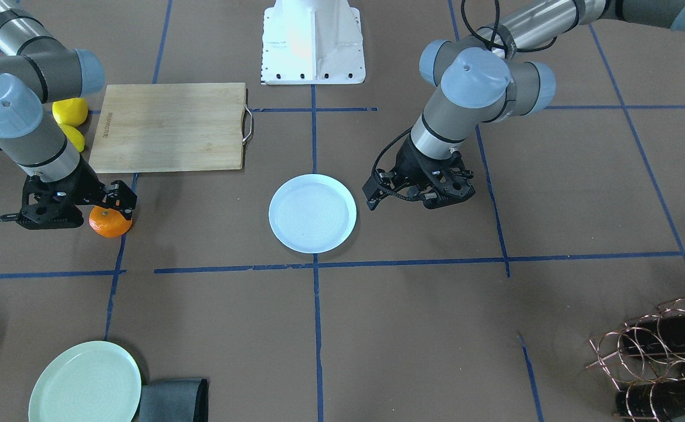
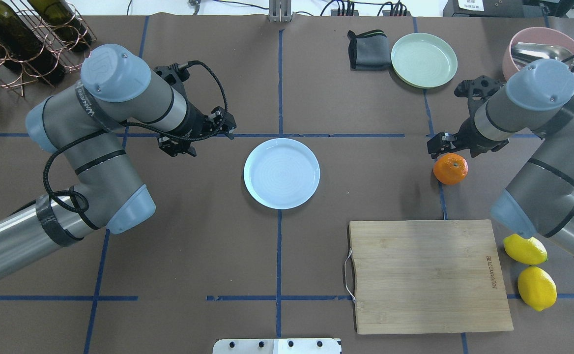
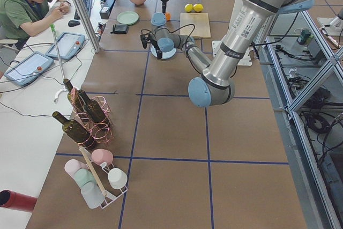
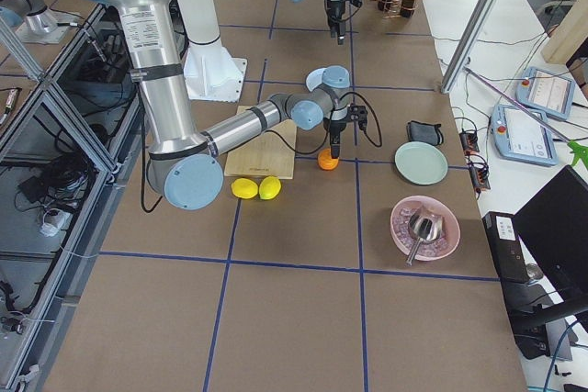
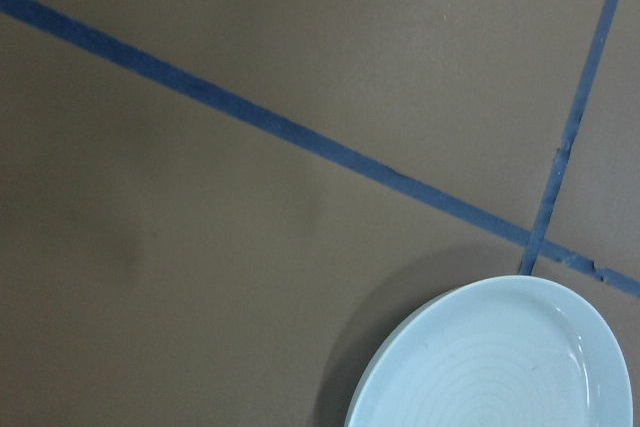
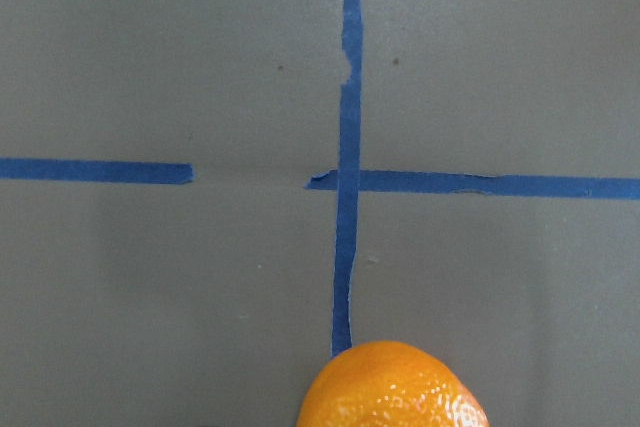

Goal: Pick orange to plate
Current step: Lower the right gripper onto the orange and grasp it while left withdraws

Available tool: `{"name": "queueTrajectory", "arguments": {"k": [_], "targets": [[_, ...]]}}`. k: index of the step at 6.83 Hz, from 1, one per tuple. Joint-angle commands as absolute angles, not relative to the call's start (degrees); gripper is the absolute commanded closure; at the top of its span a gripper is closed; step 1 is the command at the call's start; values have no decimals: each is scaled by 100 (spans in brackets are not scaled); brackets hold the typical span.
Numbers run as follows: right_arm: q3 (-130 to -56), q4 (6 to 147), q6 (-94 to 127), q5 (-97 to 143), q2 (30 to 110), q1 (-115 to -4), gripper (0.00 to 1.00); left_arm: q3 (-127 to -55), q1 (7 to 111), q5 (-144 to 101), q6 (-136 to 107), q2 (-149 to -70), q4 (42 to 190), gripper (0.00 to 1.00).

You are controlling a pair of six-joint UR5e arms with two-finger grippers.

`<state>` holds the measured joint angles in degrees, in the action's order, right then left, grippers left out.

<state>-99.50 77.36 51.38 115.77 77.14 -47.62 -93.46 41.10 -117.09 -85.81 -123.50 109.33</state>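
Nearest the robot: bamboo cutting board (image 2: 424, 275), with two lemons (image 2: 525, 249) at its right end, neither wanted. Next out: the orange (image 2: 450, 168), resting on the table on a blue tape line, unheld and well apart from the plate (image 2: 281, 172), which lies bare at the table's middle. Right gripper (image 2: 438, 146): hangs over the orange's far edge, off-centre. Its wrist view catches only the fruit's top at the lower border, and the fingers are spread wide. Left gripper (image 2: 224, 124): near the plate's far left side, nothing seen in it, likewise spread wide. Farthest: pale green plate (image 2: 423, 60) — the wrong dish. Handling note, as judged: shift the right gripper toward the robot until it is centred on the fruit, with the fingers wide. Descend to the widest girth and close gently — a round skin may roll or slip. Lift clear before crossing to the plate.
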Motion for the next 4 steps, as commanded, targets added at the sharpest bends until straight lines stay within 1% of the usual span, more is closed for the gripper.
{"name": "queueTrajectory", "arguments": {"k": [1,4], "targets": [[-9853,7743,5124,11540,7761,-4685,0,-9396,4166,-11716,-8525,-12313,10881,0],[-9677,7734,5010,11531,7778,-4658,0,-9589,4166,-11716,-8525,-12103,10890,0]]}}
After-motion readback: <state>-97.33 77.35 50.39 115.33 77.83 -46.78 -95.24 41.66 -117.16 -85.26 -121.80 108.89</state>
